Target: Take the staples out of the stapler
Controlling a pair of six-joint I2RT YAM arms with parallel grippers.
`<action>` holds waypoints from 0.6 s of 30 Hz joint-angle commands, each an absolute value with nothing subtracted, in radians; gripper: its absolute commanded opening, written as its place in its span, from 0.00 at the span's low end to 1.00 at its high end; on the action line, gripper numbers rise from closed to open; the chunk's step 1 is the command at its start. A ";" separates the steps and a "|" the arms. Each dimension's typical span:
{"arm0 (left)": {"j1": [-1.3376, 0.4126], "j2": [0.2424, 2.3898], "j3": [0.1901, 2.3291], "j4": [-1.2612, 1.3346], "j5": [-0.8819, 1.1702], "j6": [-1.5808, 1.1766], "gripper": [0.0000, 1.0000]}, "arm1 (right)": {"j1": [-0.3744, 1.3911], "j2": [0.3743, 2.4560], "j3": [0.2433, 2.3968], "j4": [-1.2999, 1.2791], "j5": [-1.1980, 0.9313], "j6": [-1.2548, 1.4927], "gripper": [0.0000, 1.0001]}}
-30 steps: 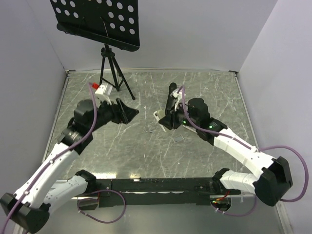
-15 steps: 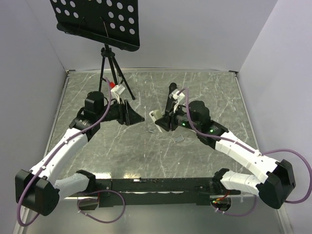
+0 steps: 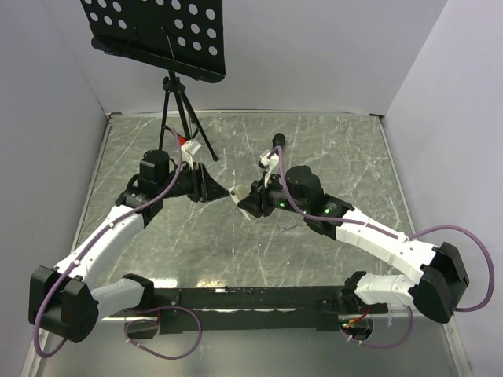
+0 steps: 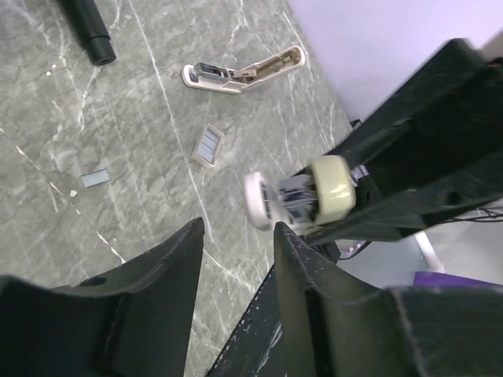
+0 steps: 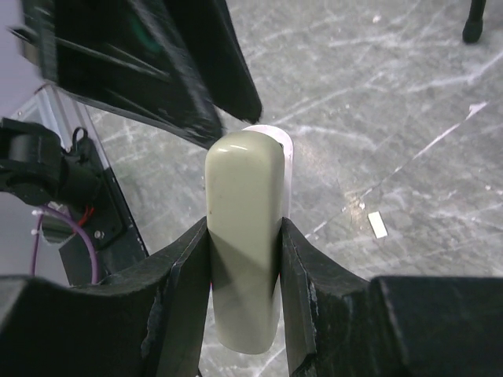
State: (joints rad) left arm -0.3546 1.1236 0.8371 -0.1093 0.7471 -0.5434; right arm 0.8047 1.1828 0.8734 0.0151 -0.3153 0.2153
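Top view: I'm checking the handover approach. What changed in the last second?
The left gripper swung right toward the stapler, jaws narrowing; the right gripper carried the stapler left to meet it. Right grip, tripod and loose staple strip unchanged.

**Lighting and picture quality: even, diffuse overhead light, moderate brightness.**
In the top view the bench (image 3: 330, 141) carries a soft sheen and only faint shadows. In the left wrist view the left fingers (image 4: 149, 302) are dark and out of focus, and the wall (image 4: 377, 39) behind is washed out. In the right wrist view the stapler (image 5: 244, 236) is sharp, with a soft highlight.
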 commanded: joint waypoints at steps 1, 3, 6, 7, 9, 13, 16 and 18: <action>-0.350 1.126 0.844 -0.074 0.715 -0.540 0.45 | 0.831 1.192 0.953 0.098 -0.278 0.213 0.00; -0.348 1.135 0.844 -0.075 0.712 -0.541 0.44 | 0.839 1.198 0.960 0.095 -0.278 0.210 0.00; -0.345 1.146 0.836 -0.060 0.733 -0.555 0.43 | 0.856 1.216 0.969 0.095 -0.272 0.207 0.00; -0.344 1.150 0.830 -0.049 0.739 -0.557 0.43 | 0.867 1.224 0.971 0.100 -0.268 0.206 0.00; -0.341 1.152 0.825 -0.046 0.749 -0.548 0.41 | 0.873 1.233 0.973 0.106 -0.262 0.206 0.00; -0.333 1.155 0.795 -0.031 0.755 -0.555 0.38 | 0.887 1.258 0.983 0.120 -0.247 0.207 0.00; -0.330 1.166 0.784 -0.014 0.785 -0.571 0.36 | 0.896 1.279 0.989 0.130 -0.238 0.204 0.00; -0.325 1.176 0.775 0.032 0.840 -0.604 0.35 | 0.902 1.301 0.997 0.133 -0.230 0.201 0.00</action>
State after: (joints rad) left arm -0.3321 1.1549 0.7887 -0.0700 0.7528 -0.5522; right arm 0.8757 1.2747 0.9176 0.0231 -0.2226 0.2108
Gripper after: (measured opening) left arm 0.359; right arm 0.426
